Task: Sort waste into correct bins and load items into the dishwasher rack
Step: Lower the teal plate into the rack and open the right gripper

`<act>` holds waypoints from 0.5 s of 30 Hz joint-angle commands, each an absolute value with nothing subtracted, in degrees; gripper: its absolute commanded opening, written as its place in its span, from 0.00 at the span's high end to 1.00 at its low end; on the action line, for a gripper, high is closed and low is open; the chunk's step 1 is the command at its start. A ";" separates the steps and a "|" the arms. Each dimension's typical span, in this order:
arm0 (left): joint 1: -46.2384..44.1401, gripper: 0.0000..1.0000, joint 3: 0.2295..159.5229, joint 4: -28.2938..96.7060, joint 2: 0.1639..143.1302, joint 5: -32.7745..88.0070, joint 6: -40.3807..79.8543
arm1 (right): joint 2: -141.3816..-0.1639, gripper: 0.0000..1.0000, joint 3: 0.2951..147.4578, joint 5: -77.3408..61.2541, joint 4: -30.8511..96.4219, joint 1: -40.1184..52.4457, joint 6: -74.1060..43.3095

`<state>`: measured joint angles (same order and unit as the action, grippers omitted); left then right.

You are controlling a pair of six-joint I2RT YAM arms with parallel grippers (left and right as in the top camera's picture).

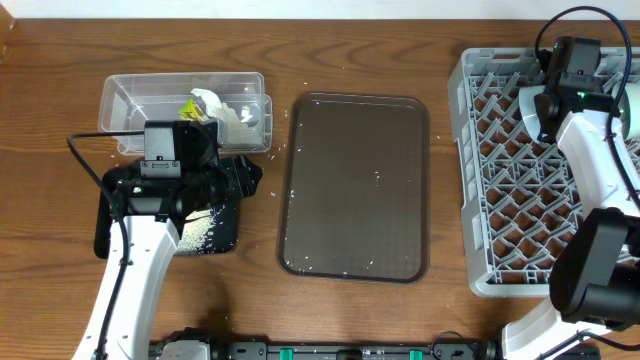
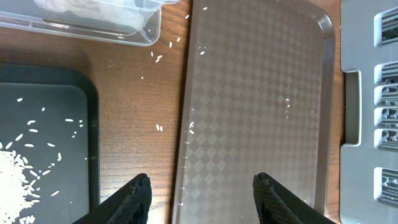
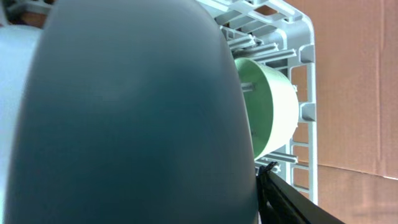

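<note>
A wooden bench (image 1: 60, 60) seen from above, with two robot arms. At the far left a clear tub (image 1: 120, 90) holds a crumpled white tissue (image 1: 225, 108) and a yellow-green wrapper (image 1: 192, 108) lying against each other. Just in front of the tub, a shallow black tray (image 2: 93, 124) holds a heap of white rice (image 2: 12, 174), with single grains scattered around the heap.

More loose grains (image 2: 158, 127) lie on the bare wood between the black tray and a large brown serving tray (image 1: 355, 190) in the middle of the bench. A few specks dot the serving tray too. The left arm reaches over the black tray. Its left end effector (image 2: 200, 183) is spread wide with nothing between the fingers (image 2: 140, 193), above the gap between the black tray and the serving tray.

At the right stands a grey dish rack (image 1: 480, 180) with a lattice of pegs. The right arm bends over its far end. The right wrist view is almost filled by a dark blue plate (image 3: 137, 124), very close to the camera. Behind the plate, a mint-green bowl (image 3: 270, 112) stands on its side among the pegs near the rack's open-grid wall. A pale blue-white shape (image 3: 12, 93) shows at the left edge, too cropped to identify. Only one black finger (image 3: 283, 199) of the right end effector (image 1: 545, 105) is visible, at the plate's lower edge. I cannot tell whether it grips the plate or has let go.
</note>
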<state>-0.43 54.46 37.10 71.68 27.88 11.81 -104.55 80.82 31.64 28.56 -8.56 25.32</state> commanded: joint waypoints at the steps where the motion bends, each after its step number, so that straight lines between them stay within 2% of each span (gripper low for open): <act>1: -0.12 0.44 54.87 37.28 71.48 27.33 11.46 | -103.70 0.44 80.62 30.61 28.49 -8.71 23.14; 3: -0.12 0.44 54.87 37.26 71.48 27.33 11.46 | -102.37 0.42 80.62 30.61 28.14 -8.71 22.96; 7: -0.12 0.44 54.87 37.26 71.48 27.33 11.46 | -98.15 0.22 80.64 29.82 26.68 -8.69 22.70; 9: -0.12 0.45 54.87 37.26 71.48 27.33 11.46 | -95.11 0.09 80.64 26.06 26.35 -8.71 22.74; 11: -0.12 0.45 54.87 37.26 71.48 27.33 11.46 | -92.64 0.01 80.64 20.84 26.24 -8.71 22.76; 15: -0.12 0.44 54.87 37.23 71.48 27.33 11.46 | -88.79 0.01 80.64 7.27 25.98 -8.71 22.70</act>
<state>-0.43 54.46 37.10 71.68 27.86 11.81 -91.79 80.51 19.35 25.98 -8.58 23.42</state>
